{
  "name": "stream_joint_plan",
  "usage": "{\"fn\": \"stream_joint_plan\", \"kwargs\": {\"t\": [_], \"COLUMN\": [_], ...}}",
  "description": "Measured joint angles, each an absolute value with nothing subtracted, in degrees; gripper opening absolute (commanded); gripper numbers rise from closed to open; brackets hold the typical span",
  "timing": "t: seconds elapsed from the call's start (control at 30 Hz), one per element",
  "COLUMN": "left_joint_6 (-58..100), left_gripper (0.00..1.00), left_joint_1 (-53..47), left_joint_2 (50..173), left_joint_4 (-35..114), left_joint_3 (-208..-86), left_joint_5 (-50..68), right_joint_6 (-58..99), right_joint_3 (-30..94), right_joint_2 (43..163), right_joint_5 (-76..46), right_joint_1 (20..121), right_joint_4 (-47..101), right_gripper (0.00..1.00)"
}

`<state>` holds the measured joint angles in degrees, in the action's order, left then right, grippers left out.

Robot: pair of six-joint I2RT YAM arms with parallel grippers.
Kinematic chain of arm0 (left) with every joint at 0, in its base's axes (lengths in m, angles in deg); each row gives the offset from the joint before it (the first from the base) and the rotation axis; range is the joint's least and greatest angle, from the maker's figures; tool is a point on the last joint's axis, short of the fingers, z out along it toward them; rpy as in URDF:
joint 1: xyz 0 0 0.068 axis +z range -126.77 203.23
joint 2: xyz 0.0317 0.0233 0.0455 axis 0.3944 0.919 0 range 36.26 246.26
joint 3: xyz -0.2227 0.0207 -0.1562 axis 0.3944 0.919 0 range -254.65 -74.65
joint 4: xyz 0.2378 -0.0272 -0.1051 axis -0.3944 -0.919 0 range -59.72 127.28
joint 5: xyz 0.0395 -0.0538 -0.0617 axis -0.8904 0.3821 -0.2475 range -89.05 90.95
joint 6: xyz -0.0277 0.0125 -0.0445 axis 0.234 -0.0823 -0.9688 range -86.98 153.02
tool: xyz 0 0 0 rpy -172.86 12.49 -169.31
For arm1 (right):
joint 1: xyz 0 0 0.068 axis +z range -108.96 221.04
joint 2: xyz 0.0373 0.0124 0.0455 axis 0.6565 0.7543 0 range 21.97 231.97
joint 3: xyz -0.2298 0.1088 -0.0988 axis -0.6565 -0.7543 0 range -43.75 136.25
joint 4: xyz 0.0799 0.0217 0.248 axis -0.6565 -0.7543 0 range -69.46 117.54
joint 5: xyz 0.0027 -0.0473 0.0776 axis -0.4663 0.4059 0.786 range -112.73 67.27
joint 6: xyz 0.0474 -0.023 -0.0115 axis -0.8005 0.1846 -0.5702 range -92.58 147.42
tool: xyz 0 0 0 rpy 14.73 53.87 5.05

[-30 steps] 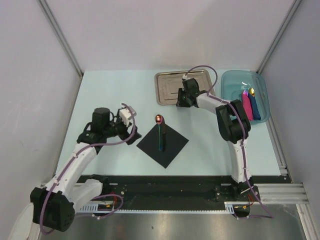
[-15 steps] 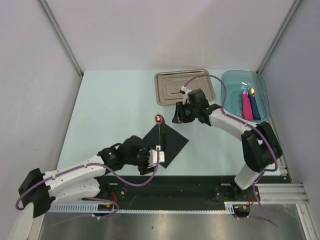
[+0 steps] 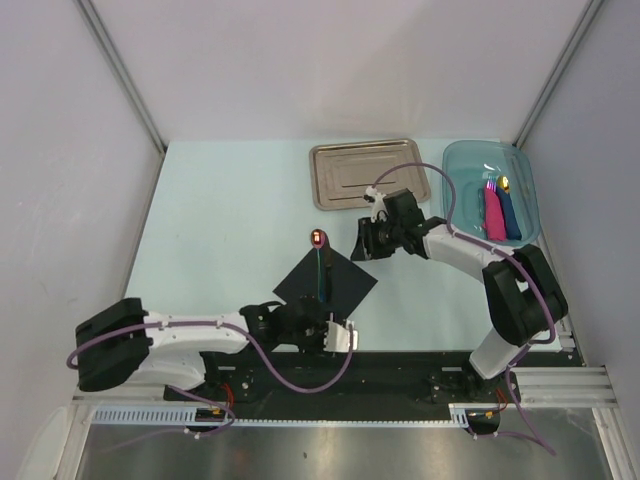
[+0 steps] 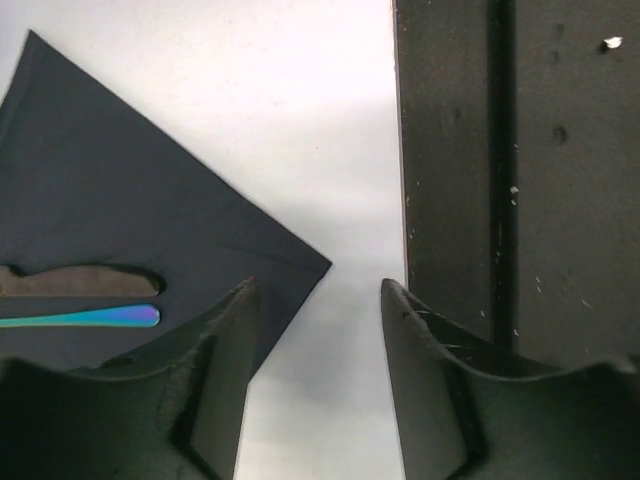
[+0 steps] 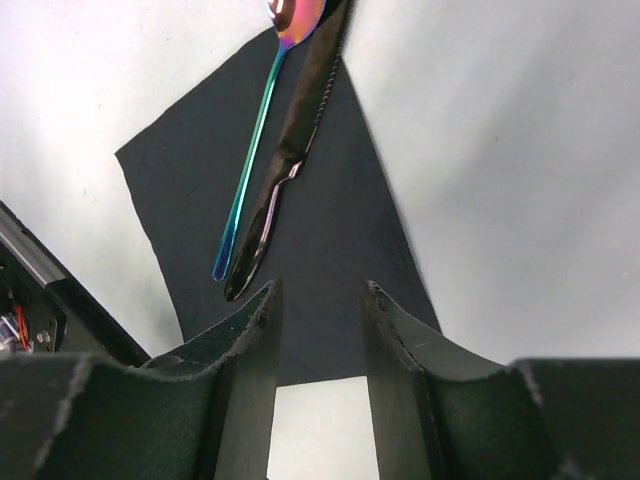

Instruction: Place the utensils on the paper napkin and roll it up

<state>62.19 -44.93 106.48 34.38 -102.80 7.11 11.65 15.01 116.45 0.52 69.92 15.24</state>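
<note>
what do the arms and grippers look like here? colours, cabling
Both the left arm and right arm have white link shells with black joints. A lilac cable loops loosely along each. The left gripper and right gripper are matte black, with two flat, tapered fingers, edges slightly scuffed.

The pale mint bench [image 3: 220, 220] sits inside an enclosure of plain grey-white panels: a left wall [image 3: 60, 200], a back wall [image 3: 340, 65] and a right wall [image 3: 600, 170]. Slim aluminium posts [image 3: 121, 75] slant up at the two back corners, where the panels meet. A black strip [image 3: 400, 378] runs along the bench's near edge; the left wrist view shows it as a dark, speckled band touching the pale surface. In front of it lies a brushed steel ledge [image 3: 350, 455], with a silver rail [image 3: 560, 383] towards the right. The light is even and soft, and shadows are faint.
</note>
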Motion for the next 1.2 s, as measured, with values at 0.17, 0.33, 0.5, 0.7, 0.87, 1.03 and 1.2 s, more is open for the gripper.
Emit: {"fn": "stream_joint_plan", "kwargs": {"t": [0.17, 0.33, 0.5, 0.7, 0.87, 1.03, 1.2], "left_joint_6": [63.02, 63.56, 63.98, 64.61, 64.92, 64.90, 64.90], "left_gripper": [0.46, 0.31, 0.13, 0.00, 0.00, 0.00, 0.01], "left_joint_1": [-45.79, -46.05, -46.14, -46.14, -46.14, -45.04, -40.78], "left_joint_2": [113.21, 116.90, 117.58, 115.92, 113.36, 111.42, 111.35], "left_joint_4": [35.48, 34.73, 33.58, 30.54, 27.98, 26.06, 22.54], "left_joint_3": [-105.44, -108.00, -108.52, -108.50, -108.50, -108.57, -111.76], "left_joint_5": [4.46, 2.23, 1.05, 2.63, 4.55, 6.10, 9.42], "right_joint_6": [11.65, 11.67, 11.69, 11.69, 11.67, 11.67, 11.71], "right_joint_3": [14.81, 14.81, 14.81, 14.81, 14.81, 14.81, 14.81], "right_joint_2": [116.45, 116.45, 116.45, 116.82, 117.19, 117.19, 117.19], "right_joint_5": [0.98, 1.61, 2.16, 3.75, 5.15, 7.58, 12.10], "right_joint_1": [68.02, 66.23, 65.92, 65.92, 65.92, 65.94, 66.34], "right_joint_4": [15.33, 15.26, 15.20, 15.20, 15.16, 15.18, 15.05], "right_gripper": [0.41, 0.40, 0.39, 0.37, 0.37, 0.36, 0.37]}}
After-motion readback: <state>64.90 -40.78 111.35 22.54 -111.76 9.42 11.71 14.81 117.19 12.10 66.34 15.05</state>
